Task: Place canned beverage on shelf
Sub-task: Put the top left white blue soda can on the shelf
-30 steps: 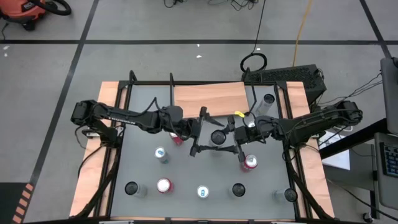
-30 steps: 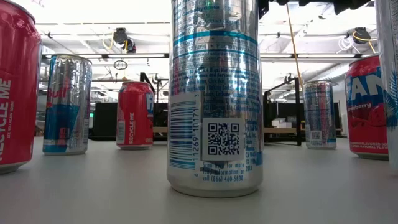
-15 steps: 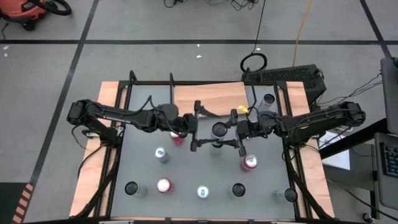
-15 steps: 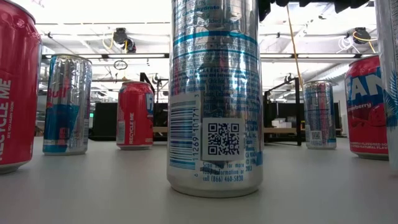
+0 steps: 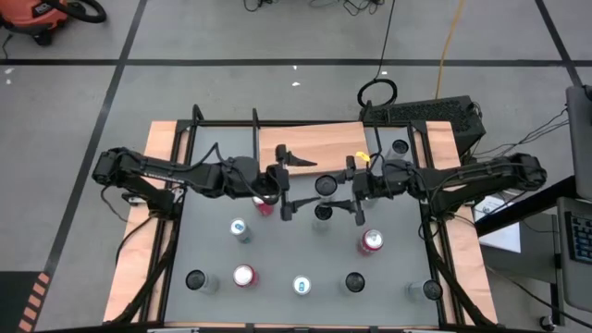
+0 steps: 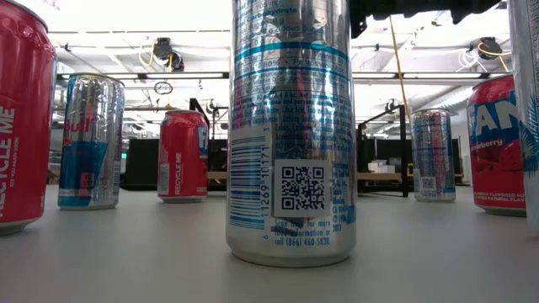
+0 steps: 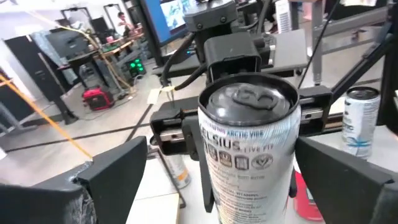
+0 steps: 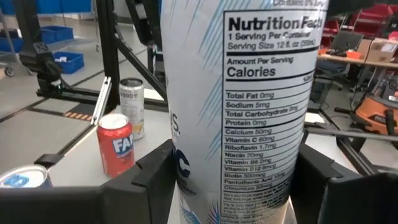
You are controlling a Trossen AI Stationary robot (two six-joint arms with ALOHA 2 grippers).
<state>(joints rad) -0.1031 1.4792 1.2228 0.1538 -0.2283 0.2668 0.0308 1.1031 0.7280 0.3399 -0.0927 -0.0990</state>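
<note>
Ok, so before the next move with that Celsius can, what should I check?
1. Right gripper shut on the tall white-and-silver Celsius can: ok.
2. Can upright: ok.
3. Left gripper open, fingers either side of the can, not touching: ok.
4. Bare spot on the light-wood shelf with black rod ends: ok.
5. Can lifted off the grey table: ok.
</note>
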